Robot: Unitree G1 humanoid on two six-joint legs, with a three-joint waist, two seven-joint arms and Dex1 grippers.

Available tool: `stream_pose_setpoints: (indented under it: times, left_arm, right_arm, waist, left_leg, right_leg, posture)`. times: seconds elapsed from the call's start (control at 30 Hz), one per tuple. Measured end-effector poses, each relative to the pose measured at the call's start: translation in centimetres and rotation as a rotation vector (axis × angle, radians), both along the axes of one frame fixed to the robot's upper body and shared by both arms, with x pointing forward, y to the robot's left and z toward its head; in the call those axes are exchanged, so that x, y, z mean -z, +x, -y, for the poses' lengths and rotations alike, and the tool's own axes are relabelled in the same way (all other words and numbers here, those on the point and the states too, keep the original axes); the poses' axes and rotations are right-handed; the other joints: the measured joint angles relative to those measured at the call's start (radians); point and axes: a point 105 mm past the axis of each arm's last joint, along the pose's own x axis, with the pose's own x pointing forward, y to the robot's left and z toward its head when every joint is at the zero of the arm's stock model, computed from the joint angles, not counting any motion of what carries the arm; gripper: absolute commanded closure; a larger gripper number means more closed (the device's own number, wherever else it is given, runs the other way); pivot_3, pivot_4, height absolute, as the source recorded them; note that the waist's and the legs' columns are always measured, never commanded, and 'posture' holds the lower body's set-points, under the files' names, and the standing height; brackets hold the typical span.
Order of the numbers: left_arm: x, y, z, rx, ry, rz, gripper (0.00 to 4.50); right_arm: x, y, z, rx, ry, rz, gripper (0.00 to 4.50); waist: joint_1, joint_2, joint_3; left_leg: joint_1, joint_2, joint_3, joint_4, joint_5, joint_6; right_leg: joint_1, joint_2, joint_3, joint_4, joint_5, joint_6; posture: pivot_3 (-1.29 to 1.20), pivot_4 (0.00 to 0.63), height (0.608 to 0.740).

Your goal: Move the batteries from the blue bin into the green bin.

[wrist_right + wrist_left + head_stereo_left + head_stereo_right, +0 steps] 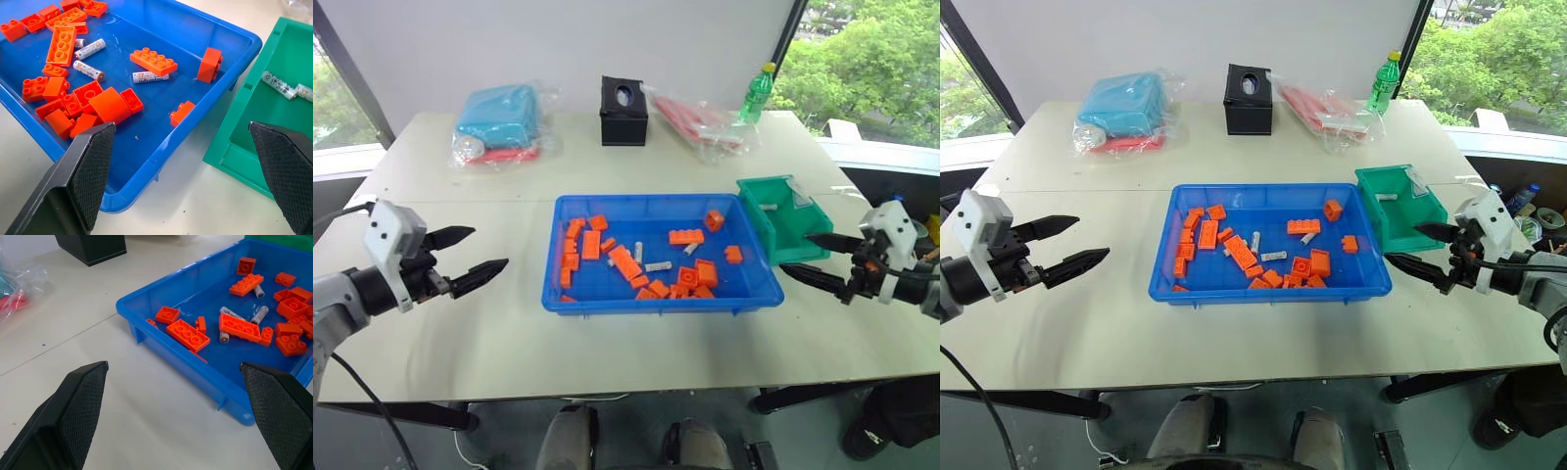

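- Your left gripper (475,252) hangs over bare table at 9 o'clock of the blue bin (658,294), fingers spread wide and holding nothing.
- Your right gripper (815,258) sits at 3 o'clock of the blue bin, just in front of the green bin (773,227), fingers also spread wide and empty.
- Four batteries (149,76) lie flat on the blue bin's floor near its middle, mixed among orange bricks (153,60). Two more already rest inside the green bin, toward its back wall.
- Expect each battery to be light, rigid and smooth-skinned, so it will likely roll or squirt sideways if you pinch it off-centre.
- Take one across its round middle, pads square to its long axis, not by the ends.
- The one beside the long brick has little clearance, so nudging the brick seems a risk.
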Motion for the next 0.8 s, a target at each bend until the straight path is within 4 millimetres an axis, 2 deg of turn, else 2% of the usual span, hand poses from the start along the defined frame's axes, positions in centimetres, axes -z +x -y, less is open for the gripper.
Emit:
stream_pose_setpoints:
  times: [0.4,0.57,0.7,0.8]
  left_arm:
    - [-0.5,0.3,0.2,0.006,-0.02,0.015,0.0]
    - [-0.3,0.3,0.5,0.017,-0.022,0.006,0.0]
    - [-0.2,-0.2,1.5,0.064,-0.04,0.005,0.0]
    - [0.5,-0.7,1.9,0.091,-0.036,-0.026,0.0]
  right_arm:
    - [0.3,-0.1,0.1,0.013,0.003,-0.006,0.05]
    - [-0.2,0.6,0.0,0.013,-0.026,0.027,0.05]
    - [-1.6,1.9,-2.1,-0.064,-0.03,0.06,0.05]
    - [-2.5,2.8,-4.6,-0.144,-0.032,0.063,0.05]
  waist:
    - [-0.001,0.0,0.0]
    - [-0.001,0.0,0.0]
    - [-0.004,0.001,0.0]
    - [-0.006,0.001,0.0]
  left_leg:
    - [0.0,0.0,0.0,0.0,0.0,0.0]
    - [0.0,0.0,0.0,0.0,0.0,0.0]
    - [0.0,0.001,0.0,0.0,0.0,0.0]
    - [0.0,0.002,0.001,0.0,0.0,0.0]
  right_leg:
    - [0.0,0.0,0.0,0.0,0.0,0.0]
    - [0.0,0.0,0.0,0.0,0.0,0.0]
    - [0.0,0.0,0.0,0.0,0.0,-0.001]
    - [-0.001,0.001,0.0,0.001,0.001,-0.001]
  posture:
    - [0.0,0.15,0.63]
    - [0.0,0.15,0.63]
    - [0.0,0.15,0.63]
    - [0.0,0.15,0.63]
